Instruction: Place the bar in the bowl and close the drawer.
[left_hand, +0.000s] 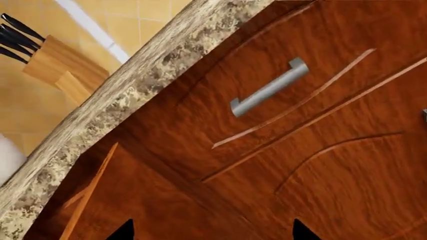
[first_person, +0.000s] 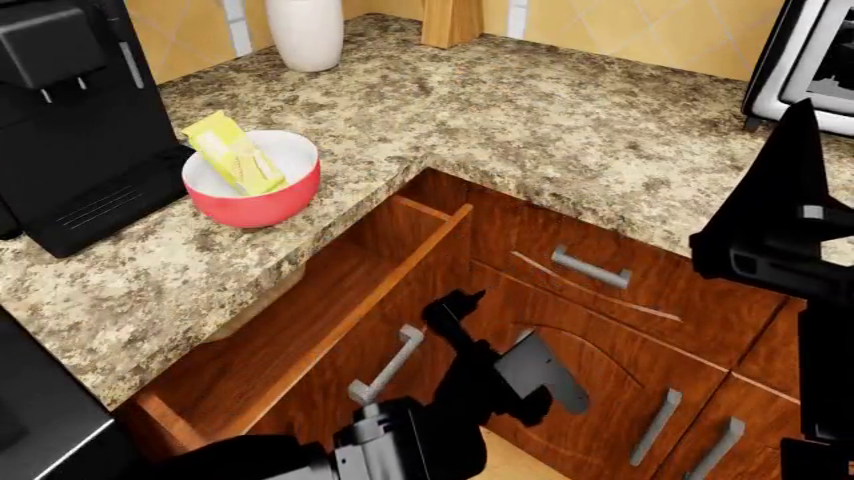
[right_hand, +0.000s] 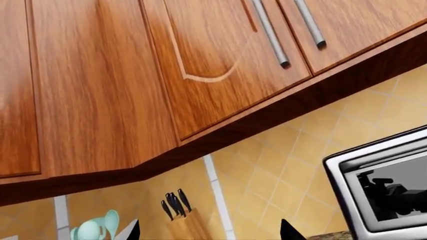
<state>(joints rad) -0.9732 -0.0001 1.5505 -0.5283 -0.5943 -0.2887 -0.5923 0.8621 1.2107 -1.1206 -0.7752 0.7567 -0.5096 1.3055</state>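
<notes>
In the head view the red bowl (first_person: 274, 205) stands on the granite counter, and the yellow bar (first_person: 234, 152) lies tilted inside it. Below the counter the drawer (first_person: 307, 320) stands pulled far out, its silver handle (first_person: 387, 365) facing the robot. My left arm (first_person: 461, 380) reaches up beside the drawer's front, close to the handle. My left gripper (left_hand: 213, 232) is open, with only wood between its fingertips (left_hand: 123, 231). My right arm (first_person: 781, 235) is raised at the right. My right gripper (right_hand: 210, 230) is open and empty, aimed at the wall cabinets.
A black coffee machine (first_person: 80, 120) stands left of the bowl, and a white jar (first_person: 307, 30) and a knife block (first_person: 447, 20) stand at the back. A toaster oven (first_person: 801, 60) is at the back right. A closed drawer's handle (first_person: 591, 268) and cabinet doors (first_person: 614, 400) face the corner.
</notes>
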